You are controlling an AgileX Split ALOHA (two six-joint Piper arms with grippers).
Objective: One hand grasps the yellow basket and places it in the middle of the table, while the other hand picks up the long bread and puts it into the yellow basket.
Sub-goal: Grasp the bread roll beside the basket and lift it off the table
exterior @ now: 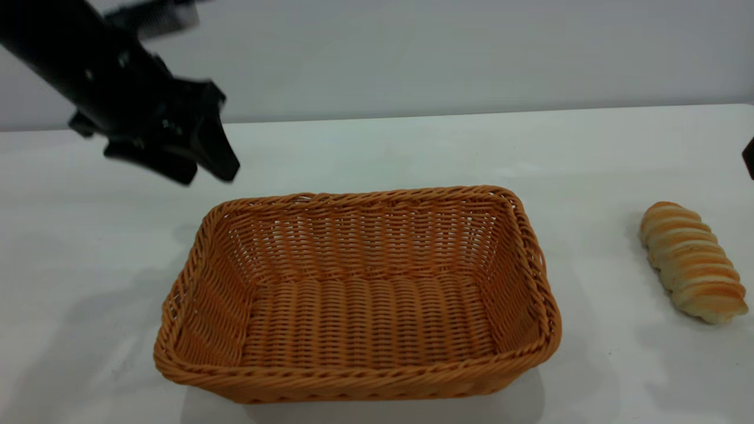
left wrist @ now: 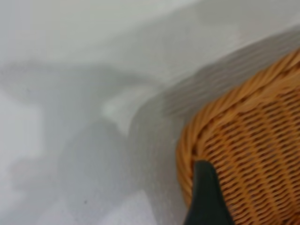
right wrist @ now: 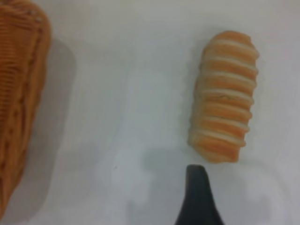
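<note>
Desk: the white desk (exterior: 377,147) carries everything; plain and flat, a few dark specks, soft shadows around the basket. A pale grey wall stands behind its far edge; nothing else of the room shows.
Yellow basket: the yellow basket (exterior: 359,377) sits near the middle of the desk, empty, resting flat, its long side toward the exterior camera.
Left gripper: the left gripper (exterior: 206,168) hangs in the air above the basket's far left corner, apart from the rim and holding nothing. Its two fingers are parted. In the left wrist view one finger tip shows over that corner's weave.
Long bread: the long bread (exterior: 692,262) lies on the desk well to the basket's right, apart from it, slanted.
Right gripper: the right gripper (right wrist: 199,197) is just beside one end of the bread in the right wrist view; only one finger shows, so I cannot tell its opening. At the exterior view's right edge only a dark sliver appears.
Risk, basket: judged, the left arm could catch the braided rim and drag the light basket off centre.
Risk, bread: judged, a grip taken at the loaf's end rather than its middle may let it tip or slip out; a hard squeeze could dent it; a slanted carry could land it on the rim.
</note>
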